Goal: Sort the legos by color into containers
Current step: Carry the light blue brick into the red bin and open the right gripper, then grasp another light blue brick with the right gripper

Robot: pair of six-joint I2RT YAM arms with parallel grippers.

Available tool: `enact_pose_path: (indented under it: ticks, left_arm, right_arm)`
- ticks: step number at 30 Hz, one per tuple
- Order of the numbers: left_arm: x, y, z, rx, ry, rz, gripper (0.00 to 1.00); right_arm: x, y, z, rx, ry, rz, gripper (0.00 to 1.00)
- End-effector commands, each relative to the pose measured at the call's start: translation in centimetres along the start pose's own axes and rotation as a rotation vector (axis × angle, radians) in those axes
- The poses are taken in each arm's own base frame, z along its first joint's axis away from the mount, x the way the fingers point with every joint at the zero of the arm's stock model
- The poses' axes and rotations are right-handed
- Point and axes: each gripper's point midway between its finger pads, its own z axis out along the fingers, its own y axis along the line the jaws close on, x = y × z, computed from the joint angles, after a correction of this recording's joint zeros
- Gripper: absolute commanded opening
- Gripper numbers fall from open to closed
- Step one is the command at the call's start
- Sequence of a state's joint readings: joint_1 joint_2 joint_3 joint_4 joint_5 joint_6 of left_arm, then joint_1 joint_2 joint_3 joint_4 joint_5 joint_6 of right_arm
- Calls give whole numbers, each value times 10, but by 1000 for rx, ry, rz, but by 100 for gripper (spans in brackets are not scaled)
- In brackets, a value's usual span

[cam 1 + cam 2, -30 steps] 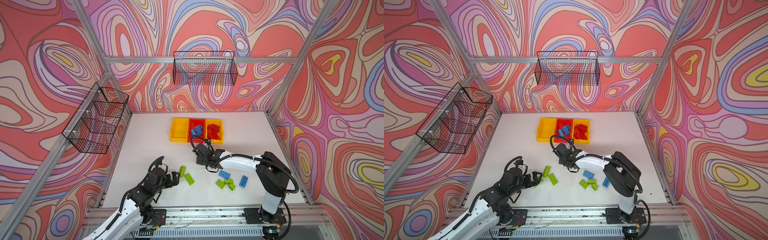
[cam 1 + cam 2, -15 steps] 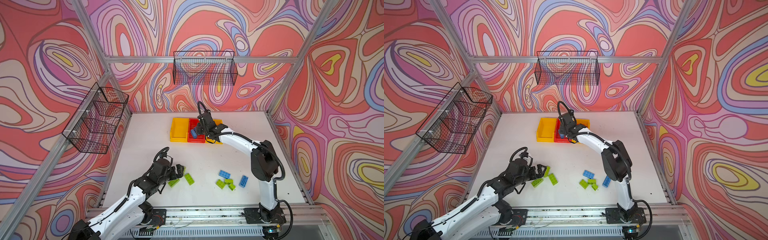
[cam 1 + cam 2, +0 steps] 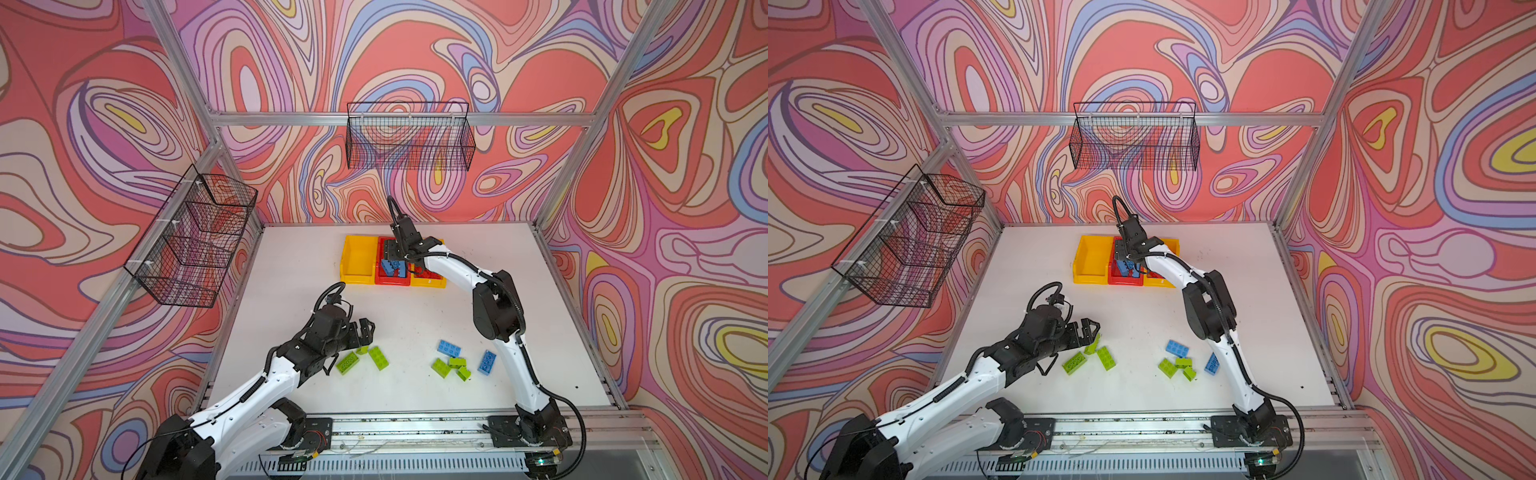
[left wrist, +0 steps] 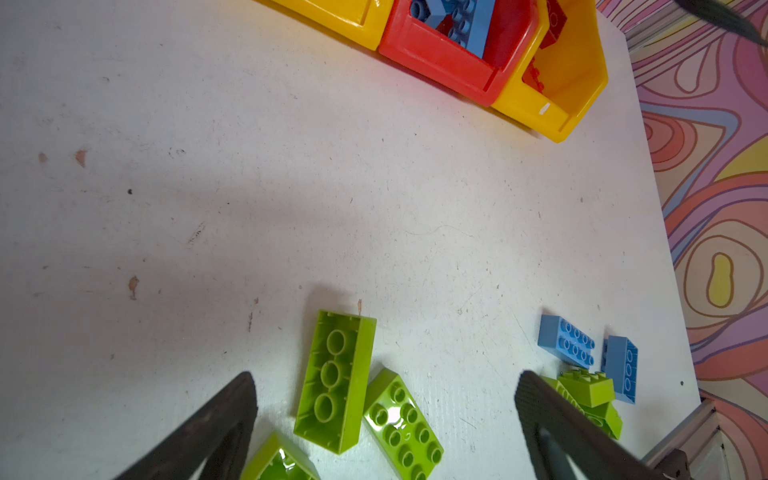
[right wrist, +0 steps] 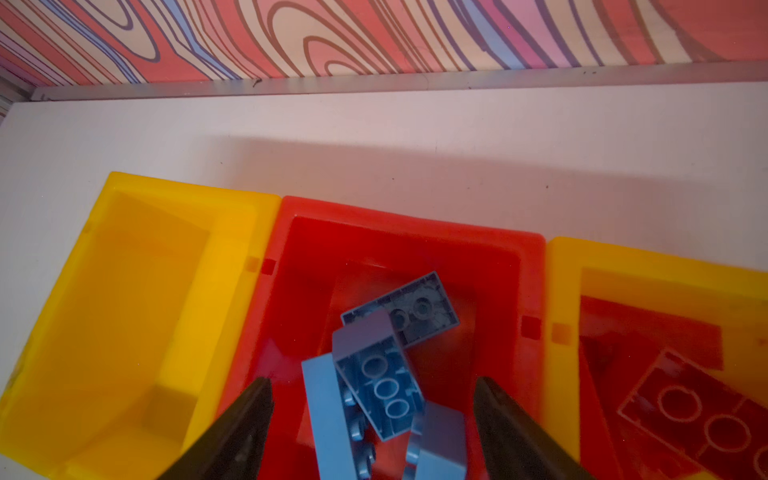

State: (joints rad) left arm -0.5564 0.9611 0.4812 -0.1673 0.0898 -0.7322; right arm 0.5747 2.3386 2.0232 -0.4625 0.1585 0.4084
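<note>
Right wrist view: the right end effector [image 5: 372,384] hangs over the red bin [image 5: 407,232], jaws spread wide, and the blue bricks [image 5: 324,415] lie piled loose in the bin right beneath it. Left wrist view now: the left end effector [image 4: 386,376] is wide open too, with green bricks [image 4: 332,382] on the desk [image 4: 291,187] just below, between its jaws.

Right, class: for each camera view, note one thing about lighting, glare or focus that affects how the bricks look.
Left wrist view: a glare spot on the studded green brick, and a broad soft shadow across the table. Right wrist view: the red bin is dim inside, so its blue bricks look greyish. Both top views: evenly lit.
</note>
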Motion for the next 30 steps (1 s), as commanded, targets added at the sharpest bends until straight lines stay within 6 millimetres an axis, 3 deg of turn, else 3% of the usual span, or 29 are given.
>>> enact_pose_path:
  ticks: [1,3,7,11,16,17,22,26,30]
  left_arm:
    - [-8,-17,-5,64,-9,16,100]
    - [-8,-23,-6,96,-7,20,100]
    - [-6,-36,-5,161,4,41,100]
    - [-3,-53,-2,223,23,74,100]
    - [11,-72,12,277,64,105,100]
    - [7,-85,13,305,60,111,100]
    - [20,-109,23,353,107,141,100]
    - [29,-113,27,364,124,145,100]
    - [32,-108,30,350,125,144,100]
  right_arm:
    - [-19,-7,-53,9,-65,11,81]
    - [-4,-26,-74,59,-58,33,81]
    - [45,-74,-116,192,-16,78,80]
    - [104,-126,-168,325,28,157,81]
    - [185,-177,-211,439,98,284,81]
    - [200,-186,-217,460,114,310,81]
    - [253,-203,-232,481,179,455,81]
    - [275,-216,-246,521,190,515,81]
    - [288,-217,-248,513,219,532,80]
